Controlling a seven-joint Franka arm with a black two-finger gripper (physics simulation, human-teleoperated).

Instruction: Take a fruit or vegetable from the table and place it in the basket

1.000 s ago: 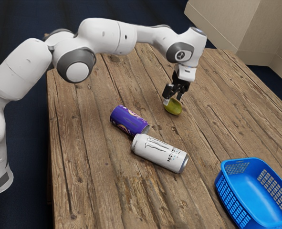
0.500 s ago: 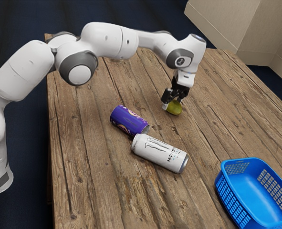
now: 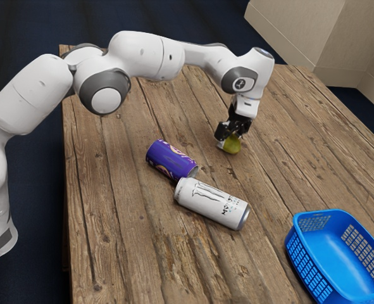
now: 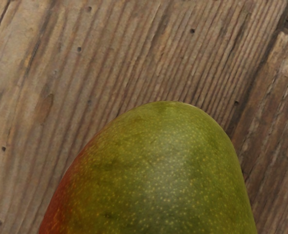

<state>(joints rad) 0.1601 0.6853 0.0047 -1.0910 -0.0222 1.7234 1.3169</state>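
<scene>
- Exterior view: white jointed robot arm enters from the exterior view's left and extends over a weathered brown wooden table.
- Black two-finger gripper points down at a smooth, rounded green mango. Whether it is open or closed on the fruit cannot be told.
- Mango located directly under the gripper, low over the boards, outside the basket and well apart from it. Contact with the boards cannot be confirmed.
- Purple cylindrical metal can with printed graphics lies on its side near the mango.
- White cylindrical metal can with dark lettering also lies on its side, one end at the purple can's end; actual contact cannot be determined.
- Blue plastic basket, lattice-walled and upright, sits at the exterior view's lower right, partly cut off by the frame.
- Wrist view: mango close under the hand, rounded end visible. Skin mostly green with pale speckles, reddish along one side.
- Table boards around it show long grain grooves and small dark holes.
</scene>
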